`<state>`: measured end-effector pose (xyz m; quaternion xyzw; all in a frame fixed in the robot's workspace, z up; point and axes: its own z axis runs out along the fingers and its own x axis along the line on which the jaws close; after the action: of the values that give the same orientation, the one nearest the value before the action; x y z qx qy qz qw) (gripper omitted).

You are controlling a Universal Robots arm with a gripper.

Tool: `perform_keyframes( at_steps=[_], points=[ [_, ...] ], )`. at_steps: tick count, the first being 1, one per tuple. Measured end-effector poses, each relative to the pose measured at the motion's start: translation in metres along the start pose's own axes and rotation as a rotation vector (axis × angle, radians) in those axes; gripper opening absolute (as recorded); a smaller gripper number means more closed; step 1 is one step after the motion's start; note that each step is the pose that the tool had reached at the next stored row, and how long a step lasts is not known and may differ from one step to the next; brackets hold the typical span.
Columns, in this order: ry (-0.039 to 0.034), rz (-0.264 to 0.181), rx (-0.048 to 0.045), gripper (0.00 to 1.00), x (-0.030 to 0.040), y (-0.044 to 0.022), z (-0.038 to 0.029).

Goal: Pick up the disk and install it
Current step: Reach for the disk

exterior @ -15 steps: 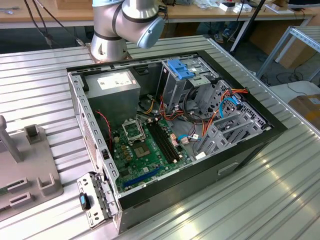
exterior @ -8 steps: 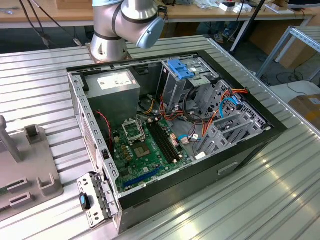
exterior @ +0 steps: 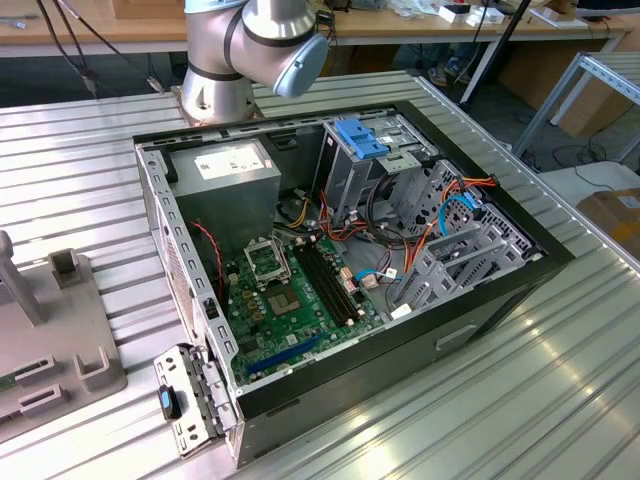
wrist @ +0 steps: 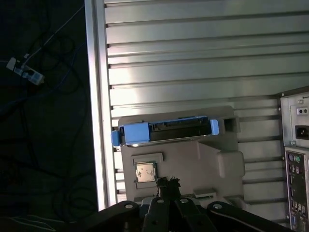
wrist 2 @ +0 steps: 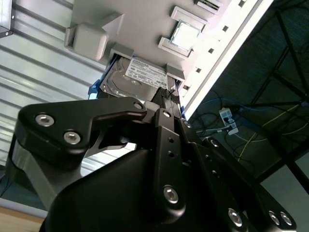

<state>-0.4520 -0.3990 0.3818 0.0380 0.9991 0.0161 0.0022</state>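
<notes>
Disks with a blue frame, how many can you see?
1. The disk stands on edge in a slot of the grey holder, seen in both wrist views. More could be hidden in the metal cages of the computer case.

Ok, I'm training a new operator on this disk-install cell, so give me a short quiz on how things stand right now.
1. True or false: the disk already sits inside the computer case.
2. The disk's carrier frame is: A red, B blue, C yellow.
3. What does the disk rest in?
Key: 1 false; 2 B; 3 a grey holder on the ribbed table.
</notes>
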Motion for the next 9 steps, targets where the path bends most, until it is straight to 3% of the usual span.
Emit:
perform_keyframes(
  at_steps=[4, 9],
  points=[
    [0.0006, 0.000, 0.0000, 0.11, -0.0001, 0.0001, 0.0000],
    [0.0006, 0.000, 0.0000, 0.11, 0.0036, 0.0080, 0.0003]
  ],
)
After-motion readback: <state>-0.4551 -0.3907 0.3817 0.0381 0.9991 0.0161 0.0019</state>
